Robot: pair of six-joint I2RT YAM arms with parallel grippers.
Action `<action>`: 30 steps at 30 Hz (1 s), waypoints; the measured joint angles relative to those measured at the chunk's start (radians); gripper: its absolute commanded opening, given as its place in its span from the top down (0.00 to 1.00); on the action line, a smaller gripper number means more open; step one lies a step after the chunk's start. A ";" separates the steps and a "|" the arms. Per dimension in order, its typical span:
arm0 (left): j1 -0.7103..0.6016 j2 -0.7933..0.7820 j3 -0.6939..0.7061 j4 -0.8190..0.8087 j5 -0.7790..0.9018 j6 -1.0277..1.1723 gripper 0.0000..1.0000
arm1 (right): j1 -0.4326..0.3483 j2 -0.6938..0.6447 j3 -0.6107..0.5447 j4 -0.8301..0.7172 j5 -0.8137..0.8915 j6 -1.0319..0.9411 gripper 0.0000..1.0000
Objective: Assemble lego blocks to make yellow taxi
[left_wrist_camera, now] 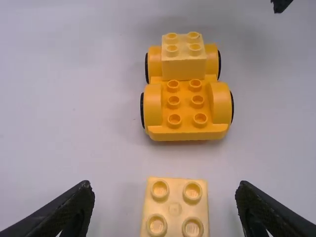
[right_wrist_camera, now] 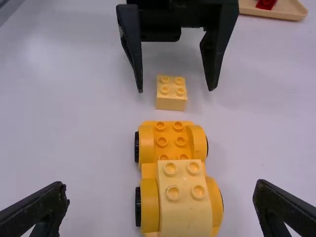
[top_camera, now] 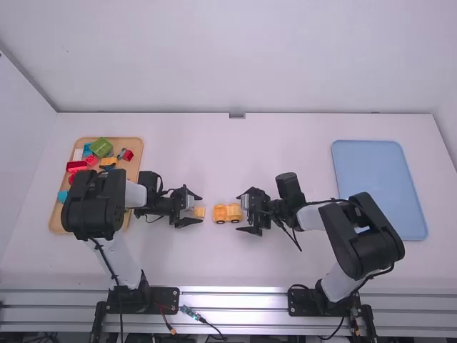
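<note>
An orange-yellow wheeled base (top_camera: 220,214) stands at mid-table, with a pale yellow block (left_wrist_camera: 183,66) mounted on its end nearer my right gripper. A separate pale yellow 2x2 block (top_camera: 199,212) lies on the table just left of the car. My left gripper (top_camera: 196,207) is open around that loose block; its fingers (left_wrist_camera: 69,212) stand apart on either side without touching it. Open too, my right gripper (top_camera: 245,211) is at the car's right end, and in the right wrist view the right gripper (right_wrist_camera: 160,200) has the mounted block between its spread fingers, with gaps on both sides.
A wooden tray (top_camera: 136,146) with several coloured blocks, among them a green one (top_camera: 101,147), stands at the left, partly under the left arm. At the right lies a blue tray (top_camera: 378,189), partly behind the right arm.
</note>
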 measured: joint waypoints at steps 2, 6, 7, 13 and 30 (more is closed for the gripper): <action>-0.019 0.000 -0.014 0.060 -0.014 -0.031 0.32 | 0.000 0.000 0.000 0.000 0.000 0.001 0.01; -0.048 0.000 -0.036 0.134 -0.039 -0.091 0.34 | 0.000 0.000 0.000 0.000 -0.001 0.002 0.01; -0.050 0.000 -0.038 0.137 -0.042 -0.101 0.35 | 0.000 0.000 0.000 0.000 -0.001 0.001 0.01; -0.037 0.000 -0.040 0.087 -0.056 -0.130 0.36 | 0.000 0.000 0.000 0.000 0.000 0.000 0.01; -0.016 0.000 -0.016 0.067 -0.059 -0.139 0.53 | 0.000 0.000 0.002 0.000 0.000 0.000 0.01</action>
